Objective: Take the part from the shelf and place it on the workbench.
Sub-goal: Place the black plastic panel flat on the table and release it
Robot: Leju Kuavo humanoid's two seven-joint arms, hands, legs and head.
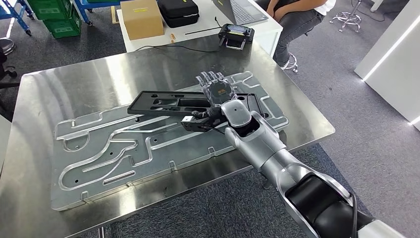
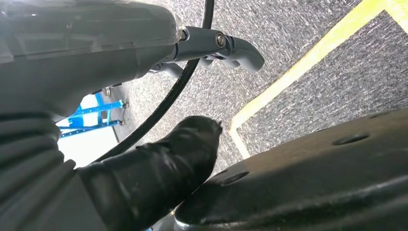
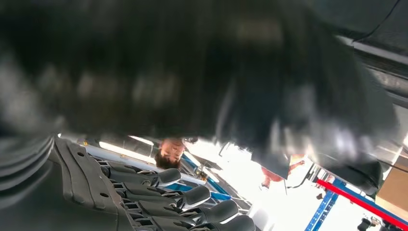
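A long black plastic part [image 1: 183,103] lies flat on the steel counter [image 1: 59,94], its long axis running left to right — the left end near the counter's middle, the right end sticking out past the robot's right hand [image 1: 216,91]. The hand reaches over the part with fingers [image 1: 210,77] extended toward the far side; whether it grips the part cannot be told. The part rests across a grooved aluminium fixture plate [image 1: 99,158]. In the left wrist view the left hand [image 2: 159,168] hangs above grey carpet [image 2: 308,77] with its fingers spread, holding nothing. Beyond the counter's far edge, a cardboard box [image 1: 141,18] sits on a white table [image 1: 208,27]; a black controller sits on the counter at that edge.
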